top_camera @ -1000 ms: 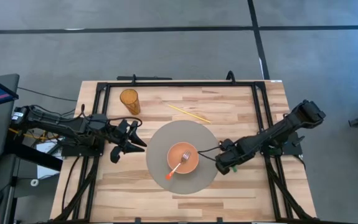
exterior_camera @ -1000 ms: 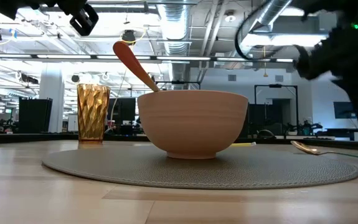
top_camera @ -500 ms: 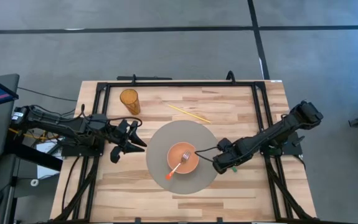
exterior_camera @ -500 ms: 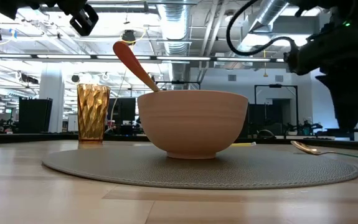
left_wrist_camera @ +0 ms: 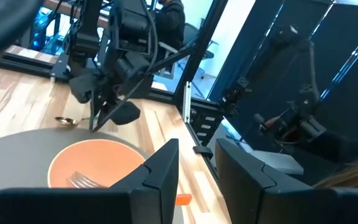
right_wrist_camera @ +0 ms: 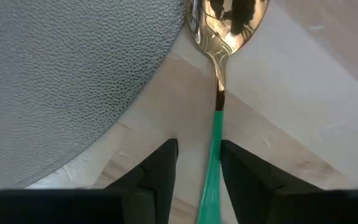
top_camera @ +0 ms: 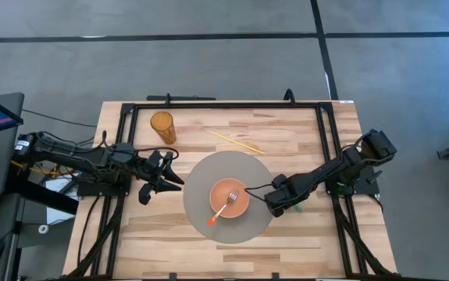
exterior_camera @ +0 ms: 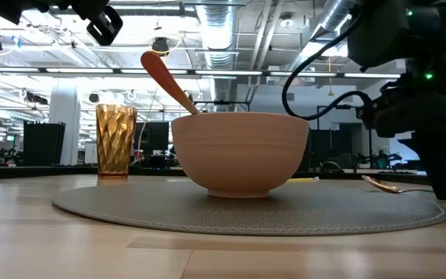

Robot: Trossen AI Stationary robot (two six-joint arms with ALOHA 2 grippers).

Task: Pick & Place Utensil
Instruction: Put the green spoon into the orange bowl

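- Spoon (right_wrist_camera: 219, 74) lies on the table at the mat's (top_camera: 201, 187) four o'clock, not yet lifted.
- Right gripper (right_wrist_camera: 198, 168) straddles its green handle, fingers parted, gripping nothing.
- Left gripper (left_wrist_camera: 196, 163), parted and empty, waits at nine o'clock.

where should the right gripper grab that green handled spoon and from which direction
Best on the green handle of the spoon, just behind the gold bowl, coming straight down from above. It lies flat on the wood beside the grey placemat, and its thin, straight handle already runs between the right gripper's open fingers, one on each side, so closing across its width should work. The rounded bowl would likely slip.
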